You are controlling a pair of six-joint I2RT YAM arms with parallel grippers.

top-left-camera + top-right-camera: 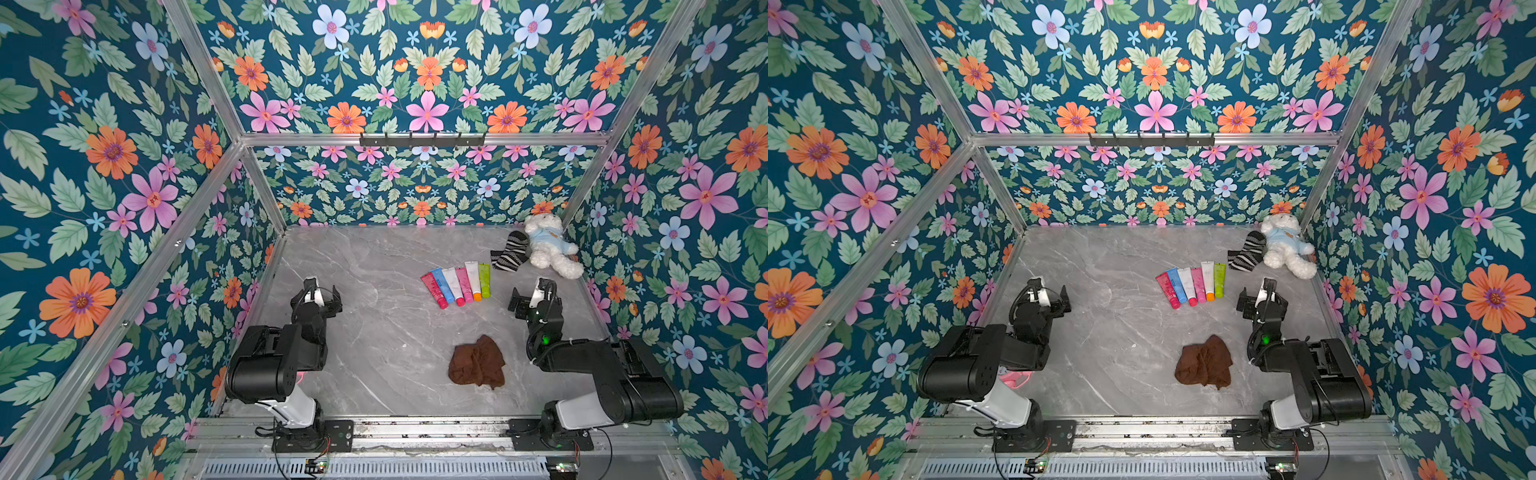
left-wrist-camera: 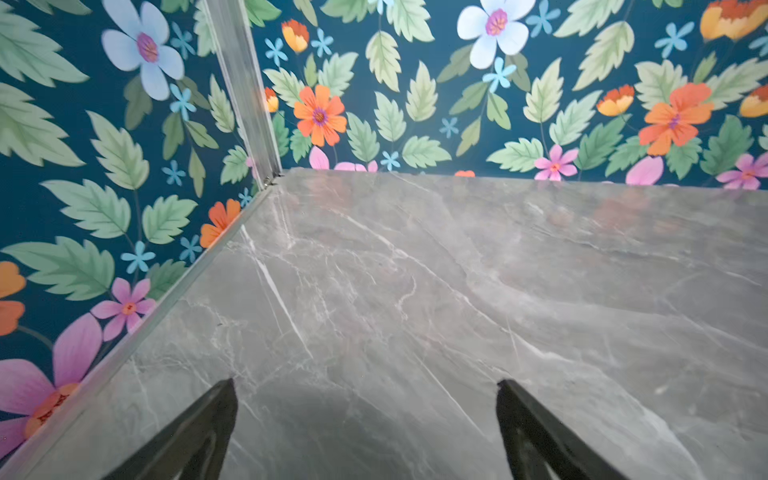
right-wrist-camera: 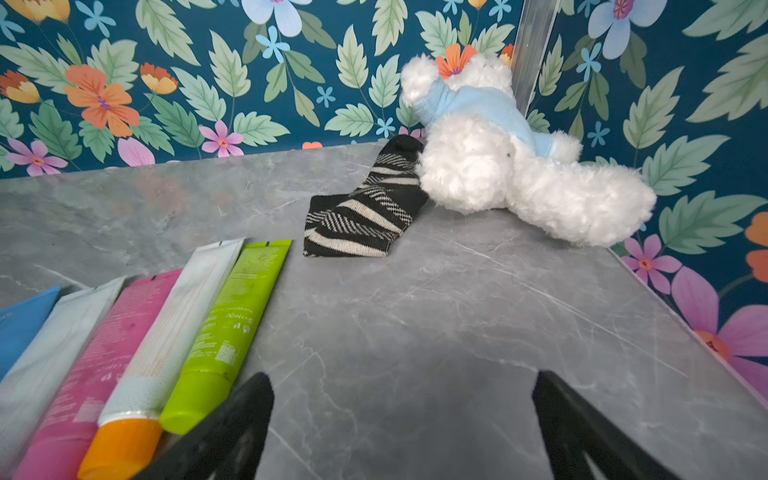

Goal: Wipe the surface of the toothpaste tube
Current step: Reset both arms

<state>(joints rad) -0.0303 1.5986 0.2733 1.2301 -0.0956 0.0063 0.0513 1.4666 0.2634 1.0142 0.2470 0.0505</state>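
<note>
- Progress looked to stand at one end or the other. The crumpled brown cloth [image 1: 478,361] lay loose near the front of the grey marble-patterned surface [image 1: 374,257], well apart from the row of six coloured plastic tubes [image 1: 457,284]. Nothing showed whether any tube had been wiped.
- The tubes lay flat side by side, touching, caps toward the robot, right of the middle. Which one was the toothpaste tube could not be told.
- The left end effector [image 2: 365,386] stood wide and empty over bare surface. The right end effector [image 3: 401,380] stood equally wide and empty, just beside the lime-green tube [image 3: 232,316].
- If the wiping was yet to be done, the cloth needed picking up and a tube steadying.
- The right wrist view gave the tubes' print and the black-and-white striped sock [image 3: 365,216] touching the white plush bear [image 3: 498,166]. It missed the cloth.
- The left wrist view showed no objects.
- A pink object [image 1: 1015,379], mostly hidden under the left arm, showed in both top views only.
</note>
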